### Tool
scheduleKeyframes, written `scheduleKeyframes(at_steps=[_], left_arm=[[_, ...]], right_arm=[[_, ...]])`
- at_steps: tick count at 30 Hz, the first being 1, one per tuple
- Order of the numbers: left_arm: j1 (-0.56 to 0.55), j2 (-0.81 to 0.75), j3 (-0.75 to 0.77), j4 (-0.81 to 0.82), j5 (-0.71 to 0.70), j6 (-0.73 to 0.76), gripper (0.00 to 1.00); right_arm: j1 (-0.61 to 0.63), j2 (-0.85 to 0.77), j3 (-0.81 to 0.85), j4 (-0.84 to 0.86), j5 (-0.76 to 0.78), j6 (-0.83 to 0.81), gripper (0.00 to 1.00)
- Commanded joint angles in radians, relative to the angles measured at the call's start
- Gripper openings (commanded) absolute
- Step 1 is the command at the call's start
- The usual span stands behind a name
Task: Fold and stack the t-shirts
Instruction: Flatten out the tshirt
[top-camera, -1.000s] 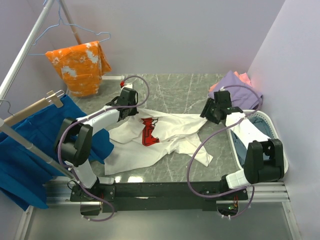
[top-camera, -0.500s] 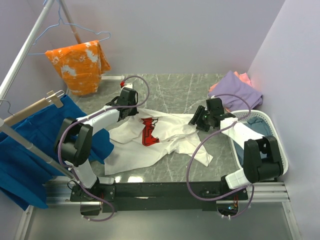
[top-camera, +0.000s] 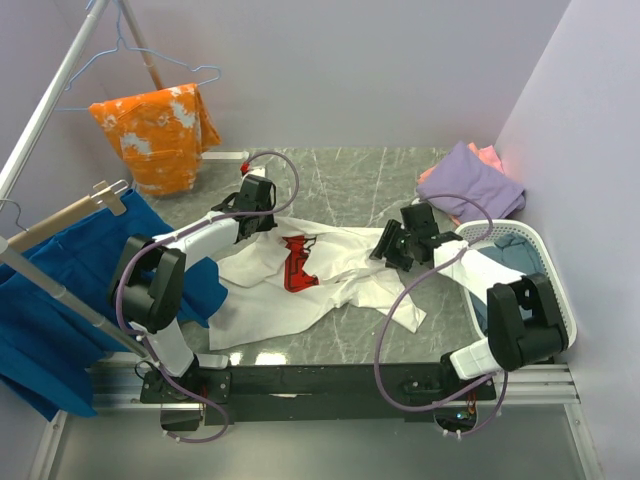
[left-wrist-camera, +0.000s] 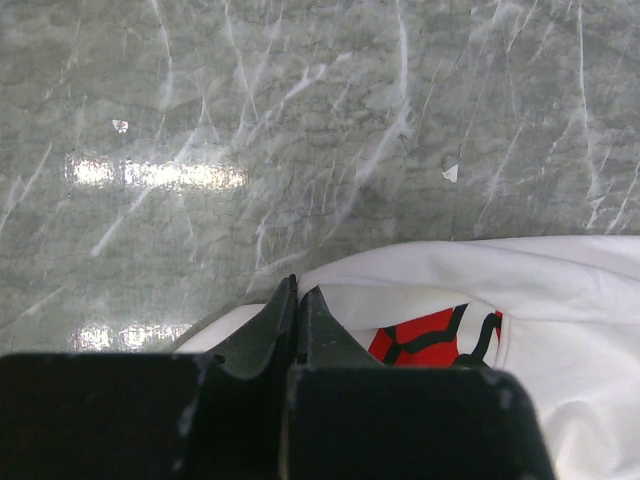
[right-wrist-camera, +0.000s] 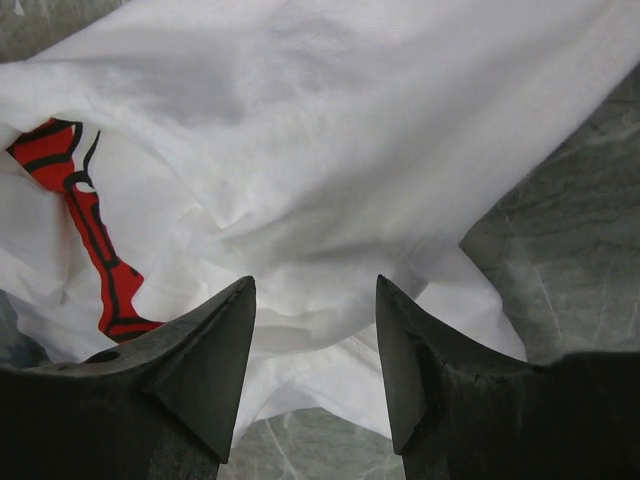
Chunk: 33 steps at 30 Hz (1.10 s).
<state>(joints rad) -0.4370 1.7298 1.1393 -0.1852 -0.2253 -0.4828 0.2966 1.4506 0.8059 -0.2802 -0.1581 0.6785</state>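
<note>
We note a grey marbled desk (top-camera: 350, 185). On it: crumpled white t-shirt (top-camera: 340, 265) mid-desk; purple t-shirt (top-camera: 480, 185) over salmon-pink one (top-camera: 487, 153), far right corner; white basket (top-camera: 530, 227), right edge.

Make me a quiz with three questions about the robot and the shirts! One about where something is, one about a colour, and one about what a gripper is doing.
1. Where does the soft purple t-shirt lie?
A. on a hanger
B. at the far right corner of the grey marble table
C. under the left arm

2. What colour is the print on the crumpled white cloth t-shirt?
A. green
B. blue
C. red

3. How do the jaws of the right gripper stand?
A. open
B. shut on the purple t-shirt
C. shut on a hanger

Answers:
1 B, it lies at the table's far right, near the wall.
2 C, the red print shows in both wrist views.
3 A, a clear gap shows between its fingers, over the white t-shirt.
</note>
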Motion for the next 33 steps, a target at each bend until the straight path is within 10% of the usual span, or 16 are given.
scheduleKeyframes(at_steps=[1, 33], left_arm=[[0.003, -0.007, 0.011, 0.018, 0.012, 0.016, 0.01], [0.003, -0.012, 0.017, 0.007, 0.004, 0.019, 0.01]], right_arm=[[0.016, -0.078, -0.031, 0.002, 0.040, 0.019, 0.58], [0.079, -0.078, -0.057, 0.099, 0.094, 0.151, 0.55]])
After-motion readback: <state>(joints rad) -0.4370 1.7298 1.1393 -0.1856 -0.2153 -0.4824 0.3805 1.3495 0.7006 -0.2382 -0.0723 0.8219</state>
